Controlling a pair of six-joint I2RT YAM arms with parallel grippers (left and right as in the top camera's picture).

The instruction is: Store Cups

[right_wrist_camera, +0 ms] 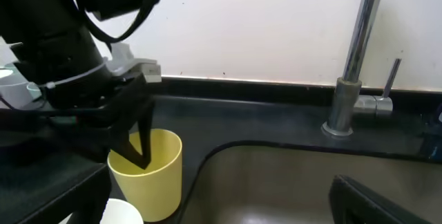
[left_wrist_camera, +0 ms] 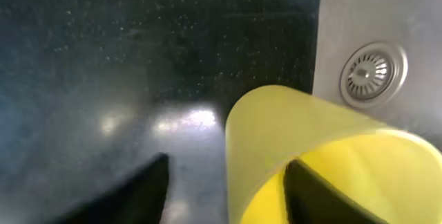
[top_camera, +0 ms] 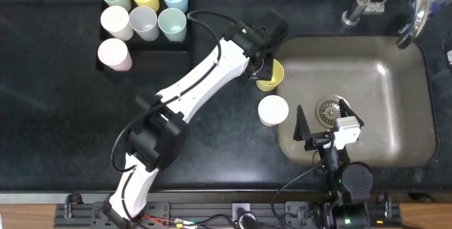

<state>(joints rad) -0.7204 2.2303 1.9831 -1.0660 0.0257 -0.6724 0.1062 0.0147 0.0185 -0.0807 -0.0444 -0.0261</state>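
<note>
Jaws of left claw (left_wrist_camera: 226, 163), partly open, straddle yellow cup (left_wrist_camera: 311, 124) wall.

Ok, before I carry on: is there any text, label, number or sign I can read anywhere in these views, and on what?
None can be read.
Yellow cup, white cup, cups in the rack: plain, no print visible.
Faucet, sink, counter: no markings visible.
Drain: no stamp or lettering can be made out.
</note>
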